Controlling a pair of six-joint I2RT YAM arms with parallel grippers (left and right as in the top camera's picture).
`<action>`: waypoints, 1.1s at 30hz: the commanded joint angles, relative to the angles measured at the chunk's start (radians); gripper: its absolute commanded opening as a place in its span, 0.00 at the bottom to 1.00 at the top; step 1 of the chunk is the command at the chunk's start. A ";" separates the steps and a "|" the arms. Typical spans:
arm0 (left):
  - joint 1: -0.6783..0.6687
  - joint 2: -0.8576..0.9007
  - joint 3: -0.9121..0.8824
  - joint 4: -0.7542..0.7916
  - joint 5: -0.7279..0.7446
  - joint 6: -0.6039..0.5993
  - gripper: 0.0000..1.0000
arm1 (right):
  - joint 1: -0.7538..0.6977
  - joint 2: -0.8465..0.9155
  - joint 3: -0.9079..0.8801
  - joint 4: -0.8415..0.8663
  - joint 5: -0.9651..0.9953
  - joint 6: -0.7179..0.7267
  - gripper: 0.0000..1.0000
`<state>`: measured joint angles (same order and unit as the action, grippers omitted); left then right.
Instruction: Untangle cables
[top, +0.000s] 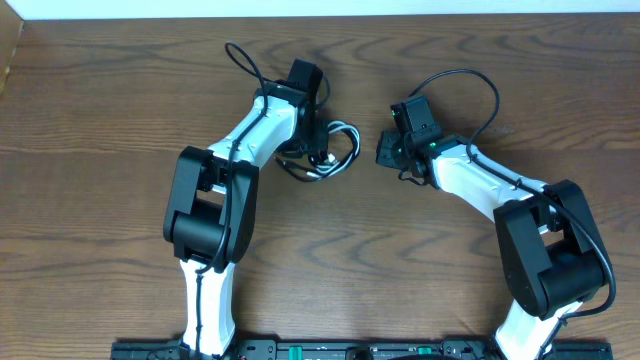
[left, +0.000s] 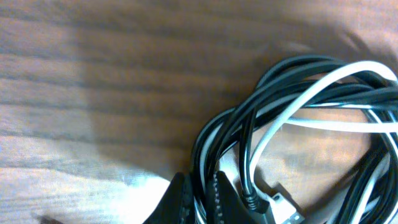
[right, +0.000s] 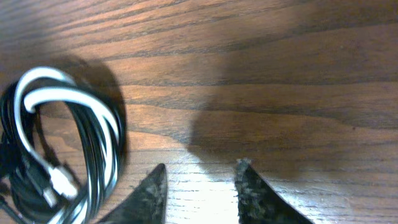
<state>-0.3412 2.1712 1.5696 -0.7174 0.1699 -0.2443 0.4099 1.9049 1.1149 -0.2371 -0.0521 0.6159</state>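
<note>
1. Wood-grain table fills every view. The cables lie on it as 1 coiled knot near the middle, between the 2 arms.
2. The left pincer is clenched on the cables, its tips nipping strands at the near edge of the coil. From there the black cable and the white cable loop away toward the right of that wrist view. I cannot tell which strand is actually caught.
3. The right pincer stands released, with only bare table between its fingers, and it touches nothing.
4. The relation that matters is that the coil lies to the right pincer's left, near it but apart. The coil's long axis runs roughly from 1 arm toward the other.
5. My judgement is that, with the left side anchored, the right arm needs a sideways reach to its left to take the loops facing it. A pull made too early would probably drag the whole knot rather than open it.
</note>
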 joint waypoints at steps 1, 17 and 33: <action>-0.002 0.084 -0.072 -0.089 0.089 0.207 0.08 | 0.003 -0.001 -0.006 0.002 -0.063 -0.031 0.42; 0.003 0.084 -0.069 -0.202 0.351 0.460 0.07 | 0.002 -0.001 -0.006 -0.046 -0.344 -0.101 0.53; 0.131 0.084 -0.053 -0.160 0.715 0.521 0.07 | 0.000 -0.001 -0.006 -0.053 -0.491 -0.068 0.38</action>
<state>-0.2424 2.2345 1.5223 -0.8886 0.7742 0.2481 0.4088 1.9049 1.1145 -0.3122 -0.4625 0.5423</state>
